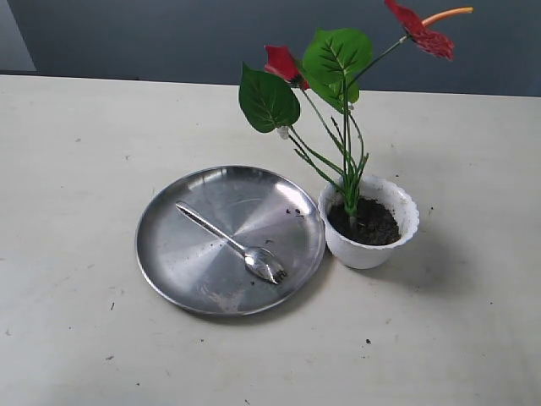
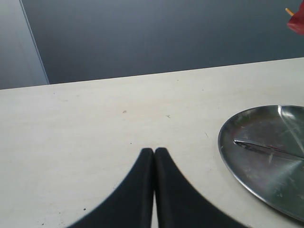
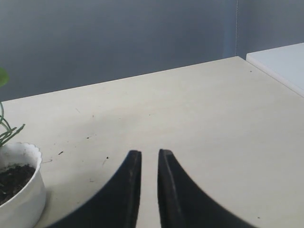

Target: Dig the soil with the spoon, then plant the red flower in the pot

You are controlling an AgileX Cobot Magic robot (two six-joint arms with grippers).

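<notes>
we record the small white round pot with the scalloped rim (image 1: 369,222) standing upright on the pale counter (image 1: 76,169); we use it as our landmark. inside it lies the dark crumbly soil (image 1: 372,225), sitting below the rim. the artificial red flower with broad green leaves and thin green stems (image 1: 338,93) stands in that soil, stems entering near the pot's left inner side and rising up and leftward, one red bloom with an orange spike reaching up to the right above the pot.

just left of the pot, its edge touching or nearly touching the pot's wall, we see the large round steel plate (image 1: 182,254). the small shiny silver metal teaspoon (image 1: 230,242) lies flat in the plate, bowl end toward the pot and nearer the camera, handle pointing away up-left. a few dark crumbs sit on the plate near the pot side.

neither arm appears in the exterior view. in the left wrist view the left tool (image 2: 154,153) has its two black fingers pressed together, holding nothing, above bare counter with the plate to one side. in the right wrist view the right tool (image 3: 145,154) shows a narrow gap between fingers, holding nothing, with the pot at the picture's edge.
</notes>
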